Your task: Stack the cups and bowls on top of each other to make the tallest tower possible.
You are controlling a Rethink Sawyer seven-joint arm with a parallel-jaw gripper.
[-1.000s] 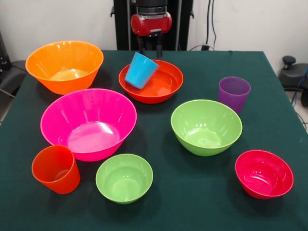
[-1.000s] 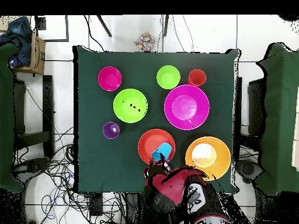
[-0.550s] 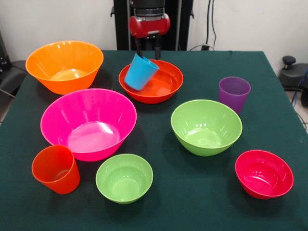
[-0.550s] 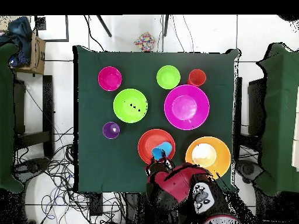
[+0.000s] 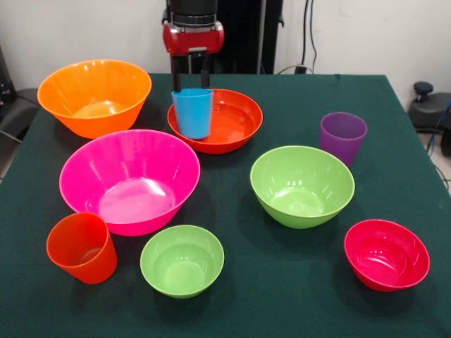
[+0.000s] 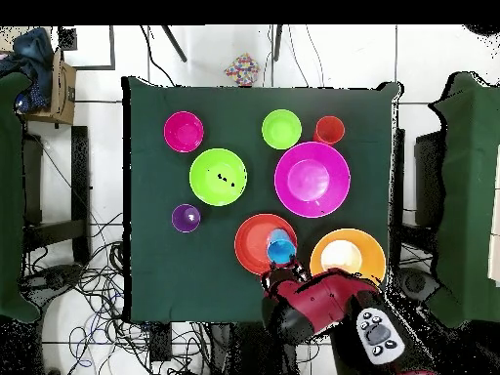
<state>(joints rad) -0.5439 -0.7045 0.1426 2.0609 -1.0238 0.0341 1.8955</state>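
The gripper (image 5: 191, 79) hangs just above the blue cup (image 5: 193, 113), its two dark fingers (image 5: 176, 79) spread to either side of the cup's rim; whether they touch the rim cannot be told. The blue cup is tilted, its mouth leaning back toward the gripper, in the left part of the shallow red-orange bowl (image 5: 232, 124) as the front view shows it. No other piece is stacked. The large orange bowl (image 5: 94, 96) sits at the far left corner of the counter (image 5: 296, 282), the large pink bowl (image 5: 130, 180) in front of it, and the orange cup (image 5: 82, 248) and small lime green bowl (image 5: 182, 260) along the near edge. The medium lime green bowl (image 5: 301, 185) sits right of centre, the translucent purple cup (image 5: 342, 137) behind it, the small crimson bowl (image 5: 386, 254) at the near right. All stand apart, mouths up
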